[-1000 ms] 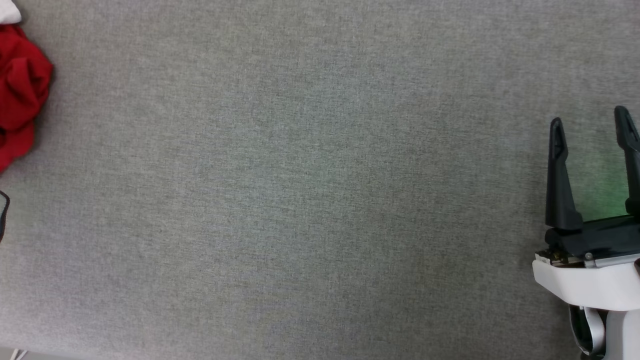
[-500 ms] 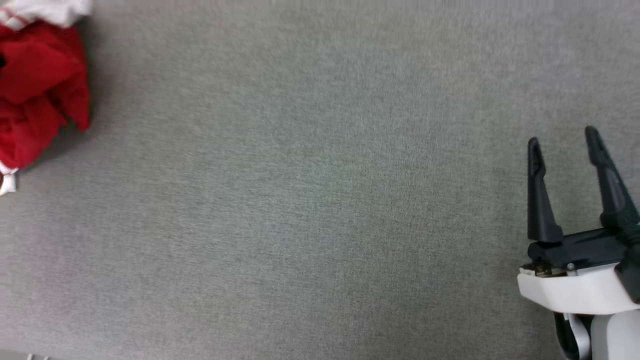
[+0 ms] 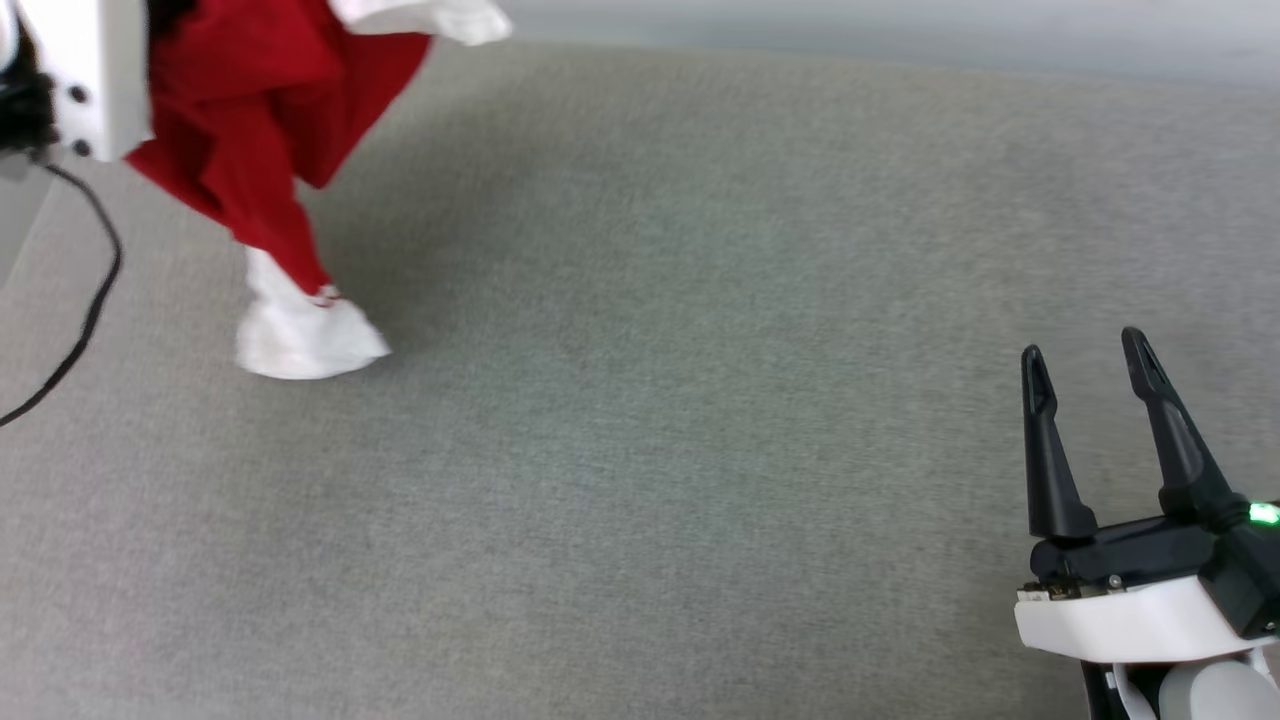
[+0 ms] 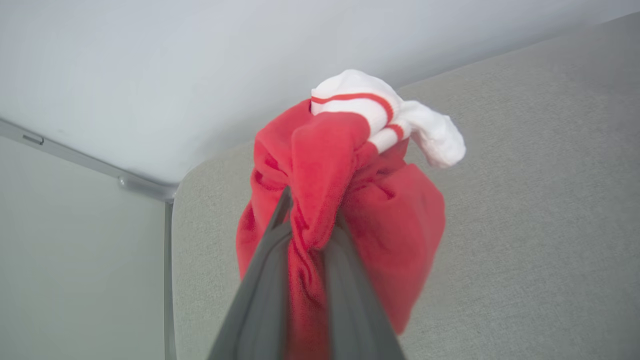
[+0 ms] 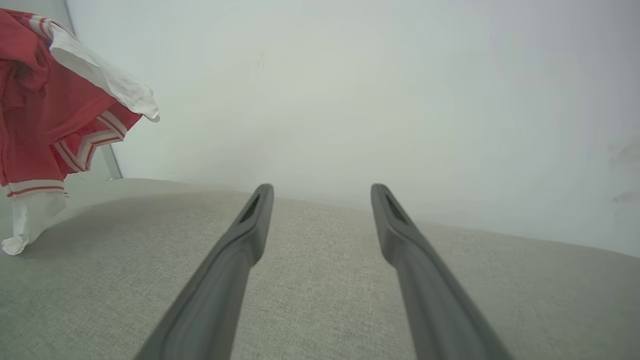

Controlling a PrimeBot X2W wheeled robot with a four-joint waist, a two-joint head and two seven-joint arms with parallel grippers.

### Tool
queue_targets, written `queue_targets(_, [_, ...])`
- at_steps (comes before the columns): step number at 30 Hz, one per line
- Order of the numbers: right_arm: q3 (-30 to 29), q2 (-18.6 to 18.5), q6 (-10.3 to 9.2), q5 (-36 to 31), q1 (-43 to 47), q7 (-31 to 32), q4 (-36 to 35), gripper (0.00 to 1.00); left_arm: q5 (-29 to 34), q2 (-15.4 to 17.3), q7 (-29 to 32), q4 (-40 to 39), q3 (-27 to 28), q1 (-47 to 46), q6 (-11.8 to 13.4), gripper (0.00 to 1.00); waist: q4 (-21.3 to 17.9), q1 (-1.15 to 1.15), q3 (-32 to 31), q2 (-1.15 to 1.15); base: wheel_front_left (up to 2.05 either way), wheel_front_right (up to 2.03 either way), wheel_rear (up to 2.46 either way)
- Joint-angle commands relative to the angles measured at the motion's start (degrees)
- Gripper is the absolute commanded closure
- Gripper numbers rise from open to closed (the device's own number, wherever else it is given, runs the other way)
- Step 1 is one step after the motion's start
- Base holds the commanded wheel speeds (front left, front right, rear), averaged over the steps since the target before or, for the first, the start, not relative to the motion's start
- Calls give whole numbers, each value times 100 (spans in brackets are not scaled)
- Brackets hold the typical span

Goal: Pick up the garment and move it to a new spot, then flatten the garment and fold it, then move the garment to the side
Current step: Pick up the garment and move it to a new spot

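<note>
Now, head view: the garment (image 3: 250, 130) hangs bunched above the desk's (image 3: 650, 400) far-left corner, one white sleeve touching it; left wrist view: the left gripper (image 4: 312, 212) pinches red cloth; right wrist view: the right gripper (image 5: 322, 187) gapes, empty; pick-up seems underway, next carry it inward, lower gently.

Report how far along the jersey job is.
Done: the left pincer is shut on the bunched red jersey, lifted off the grey surface. In hand: the carry, one white sleeve hanging down to the surface. Left: set down, flatten, fold, move aside; the right pincer is open, idle.
</note>
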Motion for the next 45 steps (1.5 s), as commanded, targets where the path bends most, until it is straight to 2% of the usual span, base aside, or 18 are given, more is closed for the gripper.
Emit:
queue_targets(1, [-11, 4, -4, 47, 70, -11, 22, 0, 20, -93, 31, -151, -110, -139, 2, 100, -184, 1, -220, 0, 0, 0, 0])
queue_targets(12, [16, 4, -4, 244, 244, -11, 127, 0, -117, -560, 143, -1081, -868, -514, 3, 100, -921, 1, -589, 0, 0, 0, 0])
queue_targets(23, [-3, 6, -4, 350, 185, -11, 175, 0, -208, -1020, -153, -1401, -1540, -446, 2, 100, -1548, 1, -423, 0, 0, 0, 0])
queue_targets(31, [9, 5, -4, 389, 15, -11, 194, 0, -199, -1473, -756, -963, -2230, 59, 2, 100, -1772, 1, -45, 0, 0, 0, 0])
queue_targets(38, [-4, 5, -4, 389, -56, -11, 247, 0, -268, -1924, -1345, -439, -3020, 763, 2, 100, -1807, 1, 157, 0, 0, 0, 0])
queue_targets(45, [-46, 5, -4, 326, -56, -11, 295, 0, -158, -2365, -1399, -201, -3354, 1640, 2, 100, -1723, 1, 191, 0, 0, 0, 0])
